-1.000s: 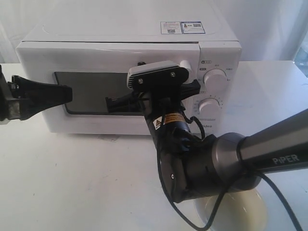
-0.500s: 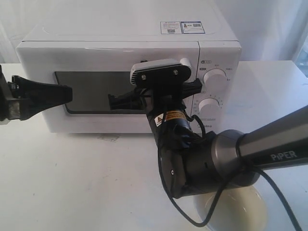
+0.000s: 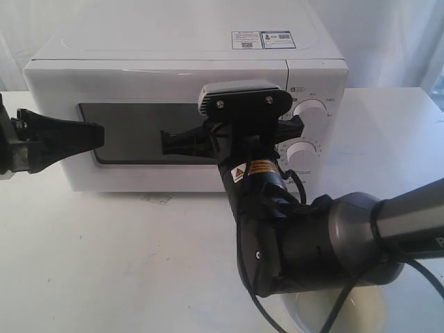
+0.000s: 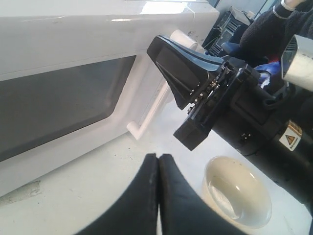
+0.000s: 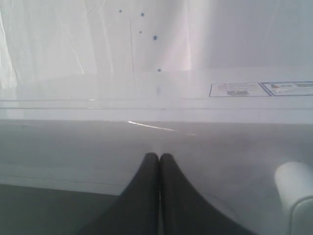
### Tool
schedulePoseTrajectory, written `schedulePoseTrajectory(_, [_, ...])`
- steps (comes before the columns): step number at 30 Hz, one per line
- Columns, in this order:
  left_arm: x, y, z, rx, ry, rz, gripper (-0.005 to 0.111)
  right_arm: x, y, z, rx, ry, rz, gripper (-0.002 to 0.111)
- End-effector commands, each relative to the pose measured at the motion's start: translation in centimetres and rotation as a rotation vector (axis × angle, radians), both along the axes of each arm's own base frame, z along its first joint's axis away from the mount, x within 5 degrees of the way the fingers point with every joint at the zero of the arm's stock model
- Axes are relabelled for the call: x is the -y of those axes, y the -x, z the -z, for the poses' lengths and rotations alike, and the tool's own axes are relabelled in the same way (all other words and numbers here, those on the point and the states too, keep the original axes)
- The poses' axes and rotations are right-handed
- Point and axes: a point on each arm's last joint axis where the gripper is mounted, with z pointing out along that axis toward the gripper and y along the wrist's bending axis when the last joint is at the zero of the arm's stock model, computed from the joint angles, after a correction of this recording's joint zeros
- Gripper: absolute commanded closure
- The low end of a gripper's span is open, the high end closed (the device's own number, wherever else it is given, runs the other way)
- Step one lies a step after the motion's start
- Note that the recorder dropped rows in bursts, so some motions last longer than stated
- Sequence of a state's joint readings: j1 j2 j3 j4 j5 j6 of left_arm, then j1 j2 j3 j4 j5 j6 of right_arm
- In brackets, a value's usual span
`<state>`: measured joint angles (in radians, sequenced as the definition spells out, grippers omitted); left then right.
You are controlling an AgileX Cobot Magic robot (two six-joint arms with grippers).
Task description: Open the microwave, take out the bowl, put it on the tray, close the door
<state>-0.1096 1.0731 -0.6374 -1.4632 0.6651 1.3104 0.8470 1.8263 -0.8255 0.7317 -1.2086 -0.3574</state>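
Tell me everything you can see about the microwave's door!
The door is a wide, glossy white, plastic-looking panel with a dark rectangular window and a tall white bar handle along one edge. It sits shut, flush with the microwave front. The right gripper, closed, points at it near the handle; whether it touches is unclear.

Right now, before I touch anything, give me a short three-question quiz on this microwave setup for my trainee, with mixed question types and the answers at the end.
1. True or false: the door of the microwave stands open.
2. Where is the bowl? A) inside the microwave. B) on the table, outside the microwave. C) on top of the microwave.
3. Fill in: the left gripper and the right gripper both have their jaws ___.

Key: 1 false, the door is closed. 2 B. 3 shut, and neither holds anything.
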Motion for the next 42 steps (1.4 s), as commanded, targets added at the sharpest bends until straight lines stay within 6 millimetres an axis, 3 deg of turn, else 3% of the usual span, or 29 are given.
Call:
schedulePoseTrajectory(1, [0.2,0.3,0.1,-0.016,0.027,0.019,0.107,0.3,0.2,-0.2,0.009,0.001,0.008,0.108])
schedulePoseTrajectory(20, [0.0,0.6,-0.3,0.017,0.004,-0.002,0.107,0.3,0.2,-0.2,0.009,0.001,0.008,0.108])
schedulePoseTrajectory(25, [-0.7,3.7,-3.2,0.215,-0.028,-0.041,0.107,0.3,0.2,-0.2,0.009,0.001,0.008,0.108])
schedulePoseTrajectory(30, [-2.0,9.1,-5.9,0.508,-0.132,-0.098,0.107,0.3,0.2,-0.2,0.009,0.001,0.008,0.108])
schedulePoseTrajectory(35, [-2.9,14.4,-6.9,0.753,-0.242,-0.144,0.107,0.3,0.2,-0.2,0.009,0.001,0.008,0.108])
schedulePoseTrajectory(39, [-3.3,16.3,-7.4,0.843,-0.235,-0.199,0.107,0.3,0.2,-0.2,0.009,0.001,0.008,0.108])
schedulePoseTrajectory(42, [-3.6,16.4,-7.3,0.845,-0.230,-0.238,0.107,0.3,0.2,-0.2,0.009,0.001,0.008,0.108])
